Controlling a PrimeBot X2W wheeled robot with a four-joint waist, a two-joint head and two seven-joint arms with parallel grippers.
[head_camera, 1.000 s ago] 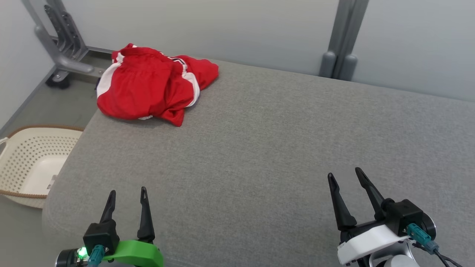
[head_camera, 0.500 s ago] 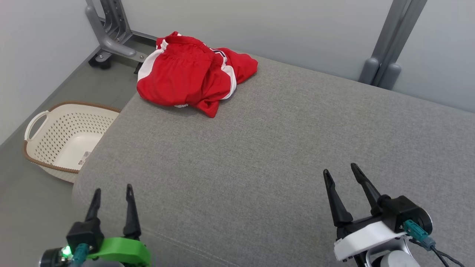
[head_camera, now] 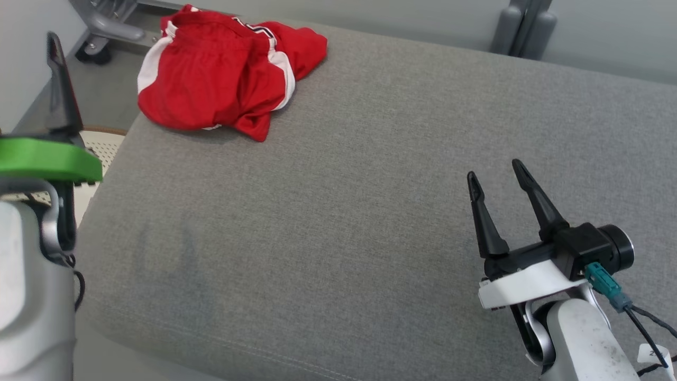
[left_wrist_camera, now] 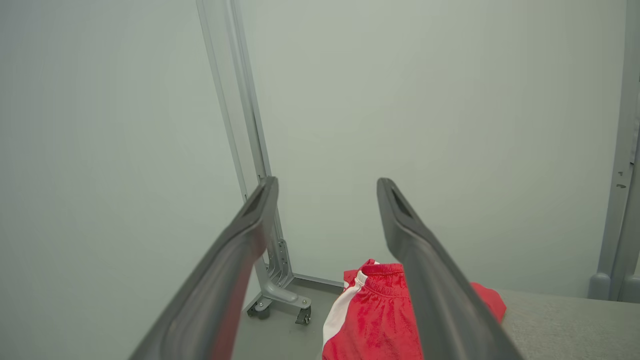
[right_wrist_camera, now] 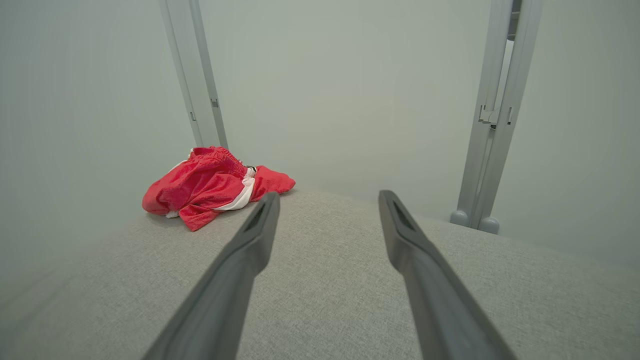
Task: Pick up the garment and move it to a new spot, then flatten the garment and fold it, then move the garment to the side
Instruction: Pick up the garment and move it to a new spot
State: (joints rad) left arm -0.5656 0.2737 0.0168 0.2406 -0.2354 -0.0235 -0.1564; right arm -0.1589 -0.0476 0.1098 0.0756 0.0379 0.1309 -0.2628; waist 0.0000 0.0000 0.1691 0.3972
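Pale grey walls (head_camera: 423, 13) and metal posts (head_camera: 521, 26) back a grey fabric-covered tabletop (head_camera: 344, 201). At far left we hold our left tool (left_wrist_camera: 327, 184) raised beside the tabletop's edge, its two fingers (left_wrist_camera: 240, 250) spread wide and empty, aimed towards the garment, which we judge is the approach for the first pick-up. Below it a cream perforated basket (head_camera: 108, 145) sits on the floor (head_camera: 106, 84) beside the tabletop. Next comes the garment (head_camera: 211, 79), red shorts with white side panels, lying crumpled on the far left corner; nothing touches it. Bare cloth stretches across the middle, probably the room needed for flattening and folding. Towards the right our right tool (head_camera: 493, 169) hovers low, released and empty, well apart from the garment. We find no readable writing: the small tag (head_camera: 653, 353) on its cable (head_camera: 642, 330) is too small to read
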